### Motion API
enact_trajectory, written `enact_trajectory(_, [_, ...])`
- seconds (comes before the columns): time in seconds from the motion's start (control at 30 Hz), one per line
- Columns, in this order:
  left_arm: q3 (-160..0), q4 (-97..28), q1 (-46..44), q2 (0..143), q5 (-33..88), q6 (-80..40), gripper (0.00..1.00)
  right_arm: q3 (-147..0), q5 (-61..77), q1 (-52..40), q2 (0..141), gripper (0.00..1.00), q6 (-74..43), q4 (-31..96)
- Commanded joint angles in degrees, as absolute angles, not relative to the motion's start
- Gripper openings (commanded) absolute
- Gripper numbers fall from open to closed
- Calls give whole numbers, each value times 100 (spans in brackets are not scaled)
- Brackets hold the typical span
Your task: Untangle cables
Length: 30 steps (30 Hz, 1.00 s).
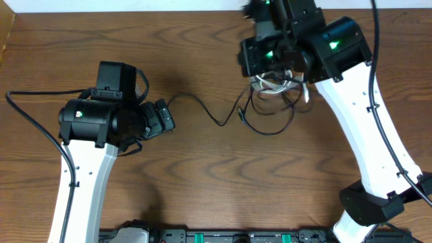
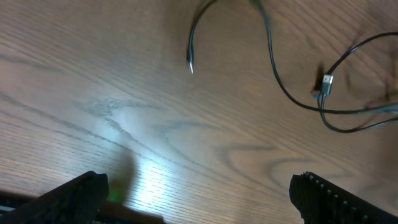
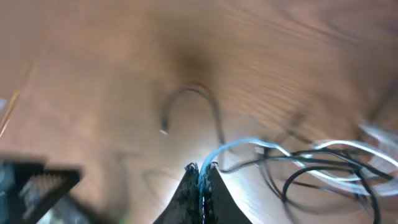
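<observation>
Wood-grain table [image 1: 202,175] fills every view. Most of the cables [image 1: 275,88] lie bunched under the right arm's wrist, which hides part of the tangle from overhead. The right wrist view is blurred, yet it shows the right gripper [image 3: 200,177] closed, pinching the white cable [image 3: 242,142] at its tips, with black loops beside it. One black cable [image 2: 272,62] trails leftward, its plug end lying ahead of the left gripper [image 2: 199,186], whose fingers [image 2: 81,193] stand wide apart, holding nothing, cut off by the frame's bottom edge.
</observation>
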State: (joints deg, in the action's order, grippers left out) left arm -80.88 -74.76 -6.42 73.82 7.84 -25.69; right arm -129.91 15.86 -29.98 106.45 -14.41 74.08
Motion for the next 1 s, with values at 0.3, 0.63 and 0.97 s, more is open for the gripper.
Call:
enact_trajectory(0.3, [-8123, -7498, -611, 7384, 814, -2600, 98, -13034, 2322, -3035, 10689, 1, -1813, 6847])
enact_trajectory(0.63, [-8123, -7496, -611, 7384, 814, -2600, 98, -13281, 2873, -2875, 10108, 1, -2097, 5151])
enact_trajectory(0.97, [-8123, -7498, -611, 7384, 814, -2600, 98, -13187, 1205, -2974, 9870, 1, -2115, 5977])
